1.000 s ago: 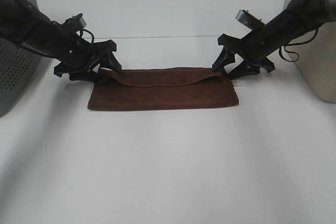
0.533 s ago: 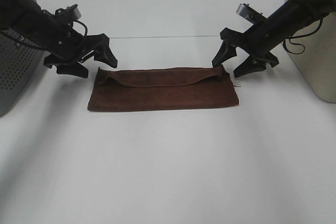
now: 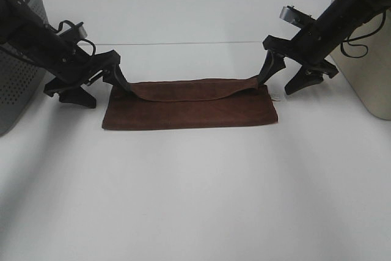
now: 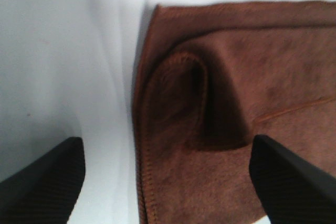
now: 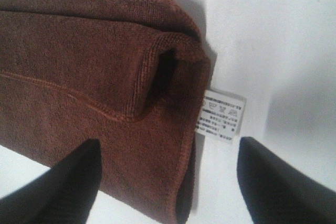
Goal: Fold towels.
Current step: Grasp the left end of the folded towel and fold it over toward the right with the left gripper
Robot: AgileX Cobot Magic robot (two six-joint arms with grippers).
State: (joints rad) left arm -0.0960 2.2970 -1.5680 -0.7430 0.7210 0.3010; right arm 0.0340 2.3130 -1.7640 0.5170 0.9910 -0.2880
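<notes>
The dark brown towel lies folded in a long strip on the white table, its upper layer ending short of the front edge and puffed up at both back corners. Its white tag sticks out at the right end. My left gripper is open and empty, at the towel's back left corner. My right gripper is open and empty at the back right corner. The left wrist view shows the puffed corner of the towel between the spread fingers. The right wrist view shows the towel and tag.
A grey perforated basket stands at the left edge of the table behind my left arm. A beige bin stands at the right edge behind my right arm.
Both grippers have moved slightly outward at the towel's back corners, opening wider. The towel has stayed in place.
</notes>
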